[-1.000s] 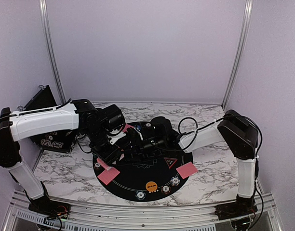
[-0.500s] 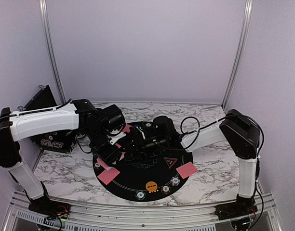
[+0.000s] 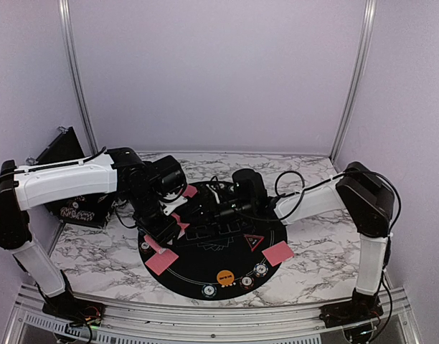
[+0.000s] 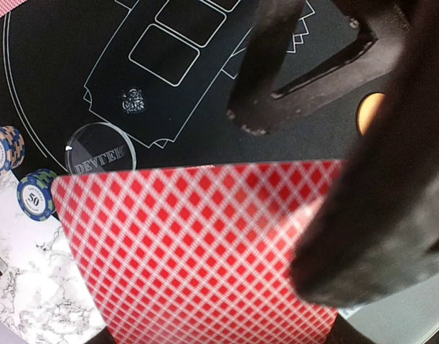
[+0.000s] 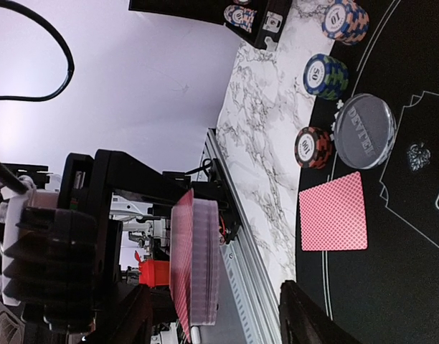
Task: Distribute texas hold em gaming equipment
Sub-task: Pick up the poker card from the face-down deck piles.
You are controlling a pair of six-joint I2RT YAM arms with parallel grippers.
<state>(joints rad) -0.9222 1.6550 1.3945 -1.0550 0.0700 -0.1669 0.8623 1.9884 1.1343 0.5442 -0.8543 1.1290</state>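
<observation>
I'm seeing the left gripper [image 3: 171, 221] pinching the card deck [image 4: 198, 251] over the black mat's [image 3: 205, 266] ten o'clock edge. The right gripper [image 5: 219, 319] is hanging spread and empty just beside it. One card [image 3: 162, 260] is lying at the mat's eight o'clock, a second card [image 3: 278, 252] at four.

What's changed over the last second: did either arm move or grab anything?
The right arm drew back slightly toward its own side, elbow swinging outward. The right gripper is open and took nothing. The left gripper stayed put, shut on the card deck. The dealt cards and chips on the mat are unmoved.
</observation>
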